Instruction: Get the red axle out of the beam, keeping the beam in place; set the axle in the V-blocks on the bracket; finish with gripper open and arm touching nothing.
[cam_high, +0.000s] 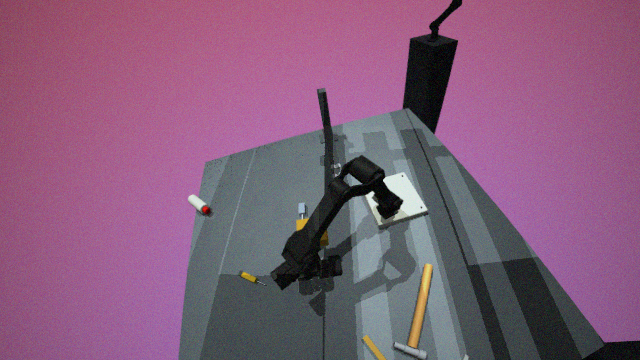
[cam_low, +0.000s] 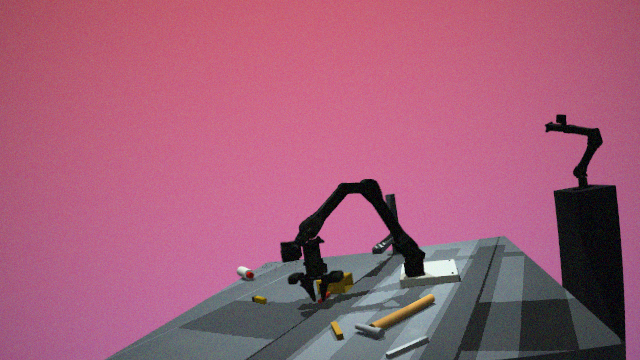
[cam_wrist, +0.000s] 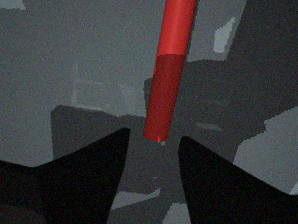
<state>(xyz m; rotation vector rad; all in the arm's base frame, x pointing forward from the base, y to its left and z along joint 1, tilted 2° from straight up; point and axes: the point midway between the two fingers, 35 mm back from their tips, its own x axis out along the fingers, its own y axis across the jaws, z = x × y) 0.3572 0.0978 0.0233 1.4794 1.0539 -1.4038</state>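
Here's the matte-black, six-joint robot arm (cam_high: 327, 210) (cam_low: 327, 205), slim smooth links swelling into chunky rounded joints, a blocky black housing (cam_high: 283, 276) (cam_low: 290, 251) near the wrist, and black gripper fingers (cam_low: 324, 291) tapering to narrow, blunt tips!

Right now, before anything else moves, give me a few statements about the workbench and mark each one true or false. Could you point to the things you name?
1. The gripper (cam_high: 316, 285) (cam_low: 319, 300) (cam_wrist: 154, 139) is clamped on the red axle (cam_low: 325, 297) (cam_wrist: 171, 70). False: its fingers stand apart, with a gap between them.
2. The hammer (cam_high: 421, 306) (cam_low: 404, 311) has an orange handle. True.
3. The robot arm stands on a white plate (cam_high: 411, 196) (cam_low: 442, 270). True.
4. The white cylinder (cam_high: 198, 202) (cam_low: 244, 272) has a green end. False: that end is red.
5. The yellow-handled screwdriver (cam_high: 248, 277) (cam_low: 259, 300) lies on the white plate. False: it lies on the table.
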